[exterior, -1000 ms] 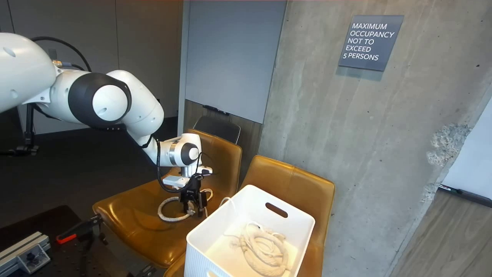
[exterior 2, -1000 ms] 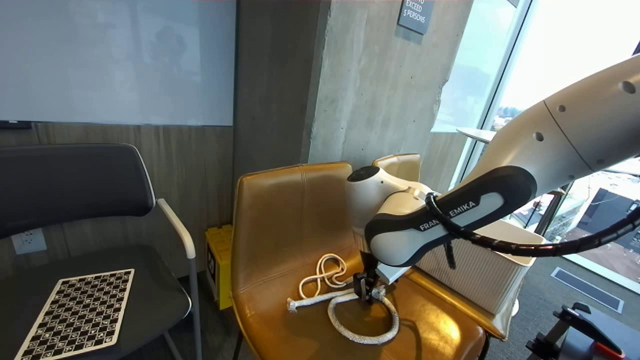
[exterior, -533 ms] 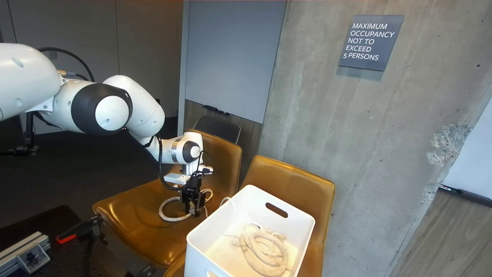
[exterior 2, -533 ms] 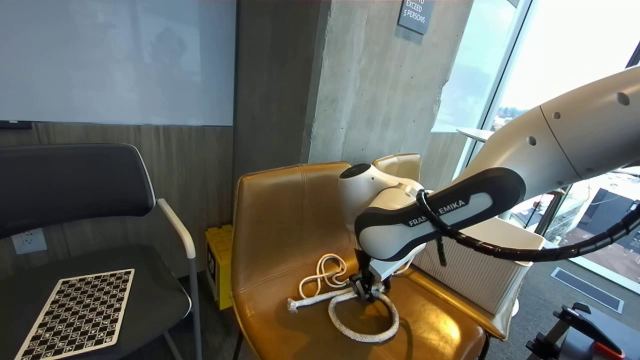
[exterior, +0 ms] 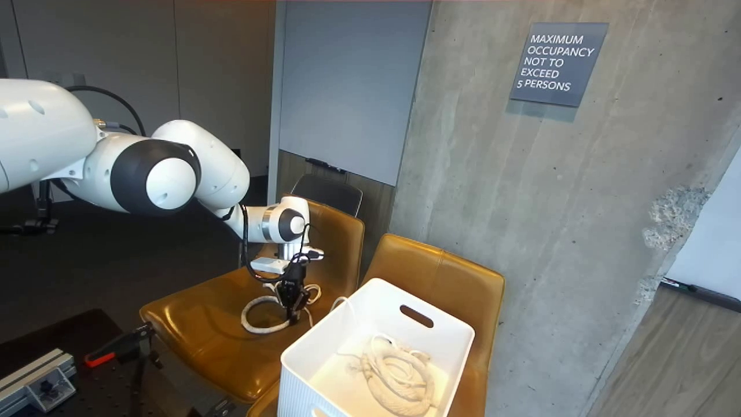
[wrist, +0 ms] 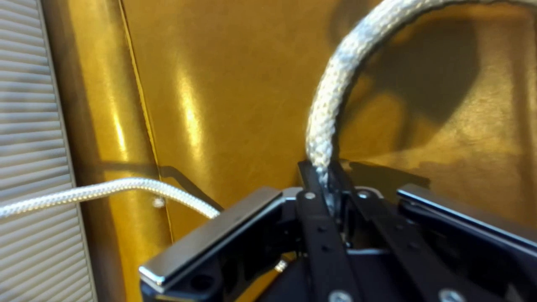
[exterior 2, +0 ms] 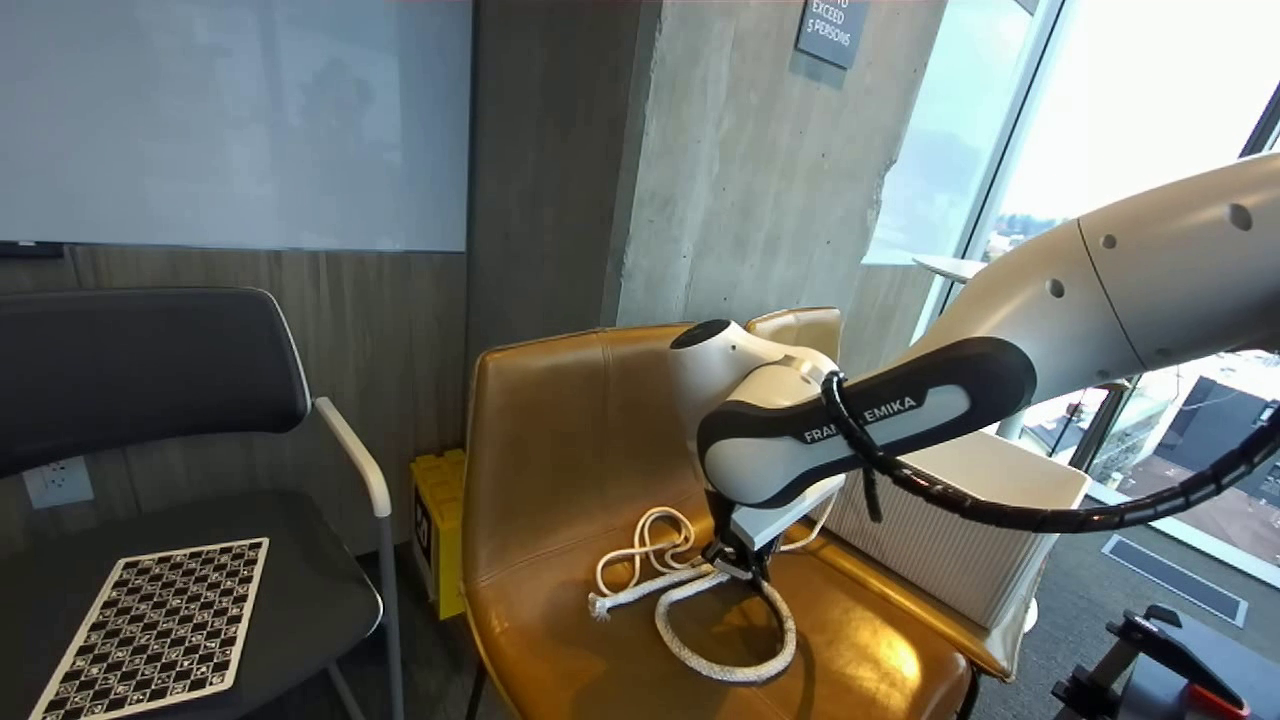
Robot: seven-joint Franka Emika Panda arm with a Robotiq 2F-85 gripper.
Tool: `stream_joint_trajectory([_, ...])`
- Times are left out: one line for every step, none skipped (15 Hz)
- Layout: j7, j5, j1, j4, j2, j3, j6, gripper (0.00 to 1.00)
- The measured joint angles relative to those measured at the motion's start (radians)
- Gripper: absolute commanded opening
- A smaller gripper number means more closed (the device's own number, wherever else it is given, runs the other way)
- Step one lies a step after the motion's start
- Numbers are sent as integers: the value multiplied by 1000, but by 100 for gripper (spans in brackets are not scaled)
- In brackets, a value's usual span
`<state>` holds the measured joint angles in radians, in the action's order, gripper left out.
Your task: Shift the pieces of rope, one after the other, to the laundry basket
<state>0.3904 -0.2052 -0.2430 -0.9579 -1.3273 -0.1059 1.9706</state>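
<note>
My gripper (wrist: pixel 326 173) points down at the chair seat, its fingers closed round a thick white braided rope (wrist: pixel 333 88). That rope's large loop (exterior 2: pixel 725 672) rests on the seat, and its frayed end (exterior 2: pixel 600 606) lies toward the chair back. Behind the gripper is a thinner cream cord (exterior 2: pixel 650 550) in loose curls; part of it (wrist: pixel 130 184) runs toward the laundry basket's ribbed wall (wrist: pixel 33 105). It passes over the rim. The white laundry basket (exterior: pixel 460 324) stands beside the gripper, with coiled pieces of rope (exterior: pixel 399 376) on its floor.
The ropes lie on a mustard-brown chair (exterior: pixel 214 347); a similar chair (exterior: pixel 446 263) stands behind the basket. A clamp (exterior: pixel 118 347) and a metal profile (exterior: pixel 37 376) are near the front. A dark chair (exterior 2: pixel 150 400) bears a checkered board (exterior 2: pixel 160 620).
The fingers have closed on the thick rope. The gripper has shifted slightly toward the basket, the upper arm has sunk, and the rope's frayed end has been drawn a little toward the gripper.
</note>
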Motion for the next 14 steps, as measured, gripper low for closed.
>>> stream_joint_trajectory([0,0,1,11,-4,0,-9,3])
stream_joint_trajectory([0,-1,1,18,-5,0,-13,3])
stream_joint_trajectory([0,-1,1,25,-5,0,-16,3])
stream_joint_trajectory([0,-1,1,35,-4,0,-18,3])
stream_joint_trajectory([0,-1,0,46,-1,0,-19,3])
stream_joint_trajectory([0,-2,-3,54,8,0,-20,3])
stream_joint_trajectory([0,-2,-8,59,22,0,-21,3])
stream_joint_trajectory([0,-3,-17,61,45,0,-22,3])
stream_joint_trajectory([0,-4,-26,61,71,0,-24,3])
stream_joint_trajectory([0,-4,-38,59,100,0,-25,3])
stream_joint_trajectory([0,-4,-49,57,131,0,-28,3])
stream_joint_trajectory([1,-5,-59,52,164,0,-29,3])
stream_joint_trajectory([1,-6,-68,44,199,-1,-30,3])
stream_joint_trajectory([2,-8,-74,34,234,-3,-30,3])
